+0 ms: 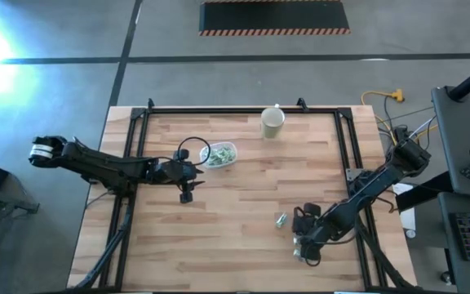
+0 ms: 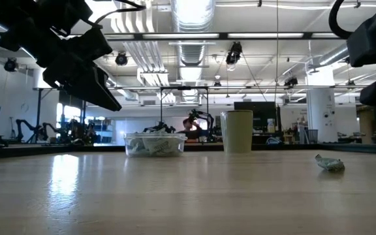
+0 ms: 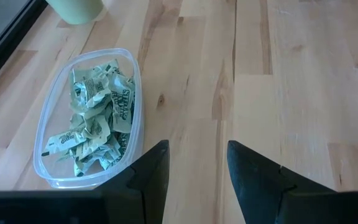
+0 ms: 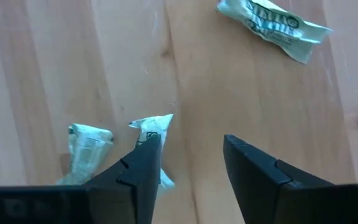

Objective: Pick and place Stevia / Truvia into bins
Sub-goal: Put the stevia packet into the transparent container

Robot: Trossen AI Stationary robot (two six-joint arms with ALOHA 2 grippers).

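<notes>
The clear bin [image 1: 219, 154] [image 3: 89, 118] stands on the table, left of centre toward the far edge, and holds several green and white Stevia sachets [image 3: 95, 124]. My left gripper [image 1: 188, 196] [image 3: 197, 168] hovers open just near of the bin, with nothing between its fingers. My right gripper [image 1: 304, 245] [image 4: 191, 155] stands open, pointing steeply down over the near right of the table. Three crumpled sachets lie flat on the wood there: one [image 4: 272, 28] ahead of the fingers, one [image 4: 87, 149] beside them, and one [image 4: 154, 127] partly hidden by a fingertip. My right gripper has one fingertip [image 4: 145, 155] over the end of a crumpled sachet [image 4: 157, 121] that lies on the table. I cannot tell whether the finger touches it. Nothing is between the two fingers.
A beige cup [image 1: 272, 122] [image 2: 237, 130] stands upright near the far edge, right of the bin. A black frame [image 1: 243, 110] runs along the table's far edge and down both sides. Bare wood lies between the two arms.
</notes>
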